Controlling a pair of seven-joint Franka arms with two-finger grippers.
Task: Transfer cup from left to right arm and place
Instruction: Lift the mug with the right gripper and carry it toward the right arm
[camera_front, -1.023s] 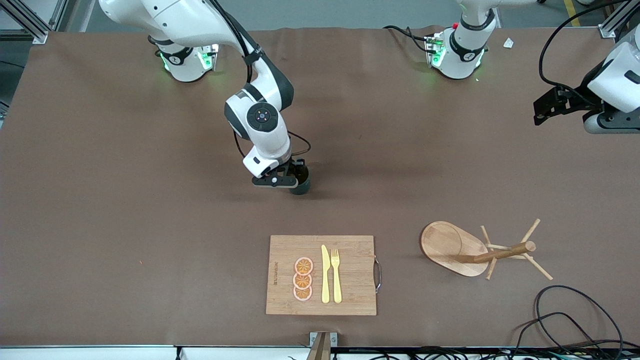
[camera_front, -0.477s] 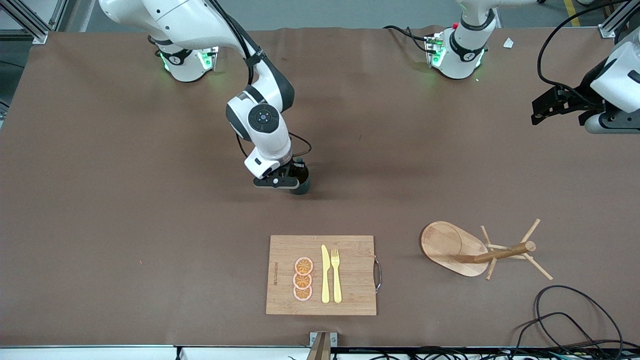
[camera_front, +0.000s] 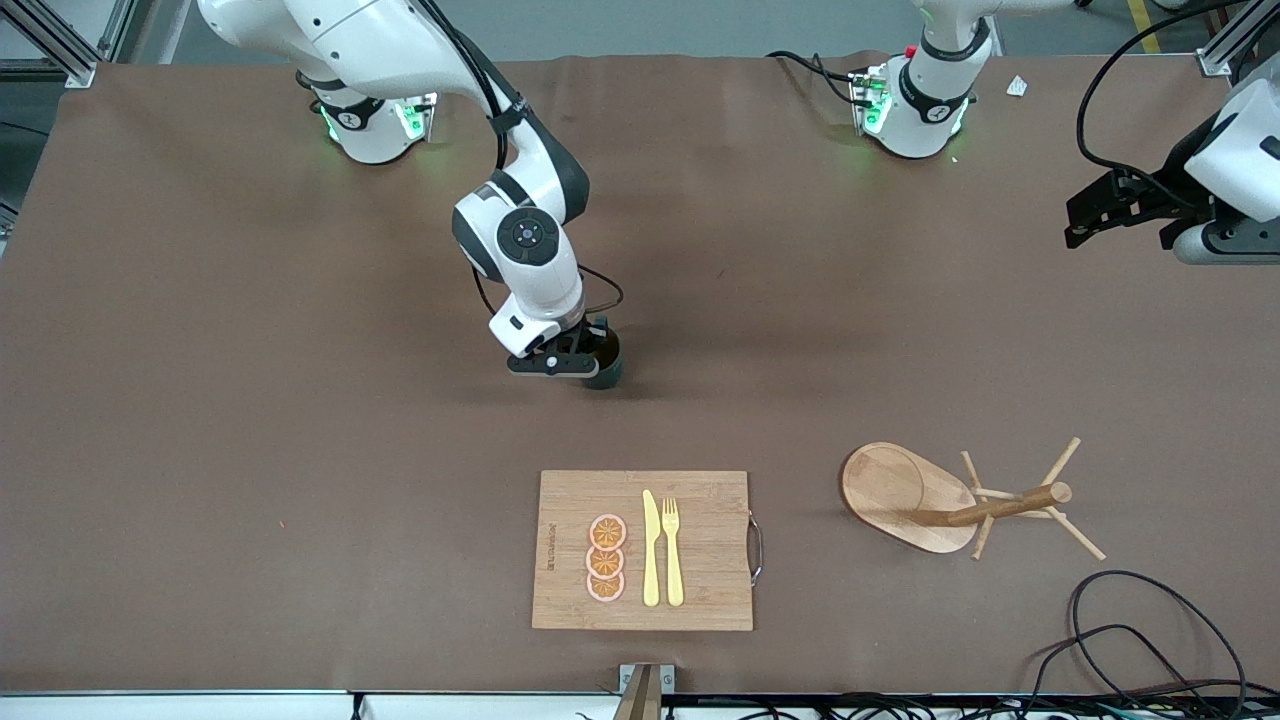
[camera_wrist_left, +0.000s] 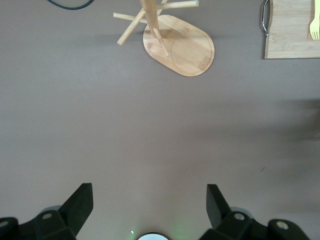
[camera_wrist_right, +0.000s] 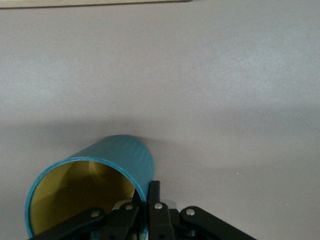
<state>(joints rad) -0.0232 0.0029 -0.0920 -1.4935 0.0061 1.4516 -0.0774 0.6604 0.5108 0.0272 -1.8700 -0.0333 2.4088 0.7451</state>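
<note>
since a second ago the right gripper (camera_front: 590, 362) has barely shifted, but its jaws have closed on the wall of the teal cup (camera_front: 604, 366), pinching the rim near mid-table, farther from the front camera than the bamboo cutting board (camera_front: 640, 550). left gripper (camera_front: 1090, 212) waits over the left arm's end of the table, jaws spread wide and empty. the risk: a thin pinch on one side of the rim could let the cup swing or slip when lifted, and a tilted cup might tip over on placing.
</note>
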